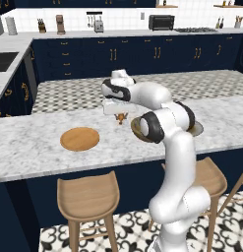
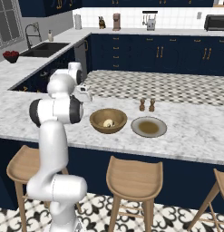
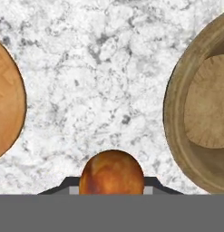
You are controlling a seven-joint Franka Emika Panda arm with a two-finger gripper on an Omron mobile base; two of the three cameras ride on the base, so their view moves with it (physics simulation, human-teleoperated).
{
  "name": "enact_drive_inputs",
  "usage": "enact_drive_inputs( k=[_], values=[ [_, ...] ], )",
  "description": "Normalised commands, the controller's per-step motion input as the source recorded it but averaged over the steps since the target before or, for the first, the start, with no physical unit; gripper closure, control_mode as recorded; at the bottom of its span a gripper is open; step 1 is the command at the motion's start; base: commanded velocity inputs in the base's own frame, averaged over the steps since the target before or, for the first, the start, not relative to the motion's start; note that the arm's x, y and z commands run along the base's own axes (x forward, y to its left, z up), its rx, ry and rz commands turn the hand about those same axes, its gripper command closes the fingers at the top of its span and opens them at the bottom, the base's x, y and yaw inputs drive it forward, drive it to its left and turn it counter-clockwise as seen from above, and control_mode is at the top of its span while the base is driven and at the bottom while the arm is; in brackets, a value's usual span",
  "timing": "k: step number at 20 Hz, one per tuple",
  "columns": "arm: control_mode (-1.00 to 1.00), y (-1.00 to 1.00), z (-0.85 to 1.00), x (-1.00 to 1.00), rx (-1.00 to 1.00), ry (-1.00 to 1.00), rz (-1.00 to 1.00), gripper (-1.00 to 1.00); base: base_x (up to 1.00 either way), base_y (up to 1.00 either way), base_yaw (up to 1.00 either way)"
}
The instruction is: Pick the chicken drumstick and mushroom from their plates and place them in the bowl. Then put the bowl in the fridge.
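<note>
1. White marble island counter [image 1: 34, 147] in a navy kitchen.
2. Gripper [image 1: 121, 117] closed on the chicken drumstick [image 3: 112, 174], held above the counter between wooden plate [image 1: 79, 139] and bowl [image 3: 186, 113].
3. Mushroom [image 2: 108, 123] lies inside the bowl.
4. Grey-rimmed plate [image 2: 148, 127] sits just beside the bowl, on its far side from the gripper.
5. Two brown shakers [image 2: 147, 105] stand behind that plate.
6. Wooden stools [image 2: 133, 174] below the counter edge.
</note>
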Motion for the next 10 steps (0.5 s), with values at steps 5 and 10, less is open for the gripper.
enact_drive_inputs(
  k=[5,10],
  values=[
    [-1.00,-1.00,0.10,-0.13,0.00,0.01,0.00,1.00,0.00,0.00,0.00],
    [-1.00,-0.98,0.02,0.00,0.00,0.01,0.00,1.00,0.00,0.00,0.00]
  ],
)
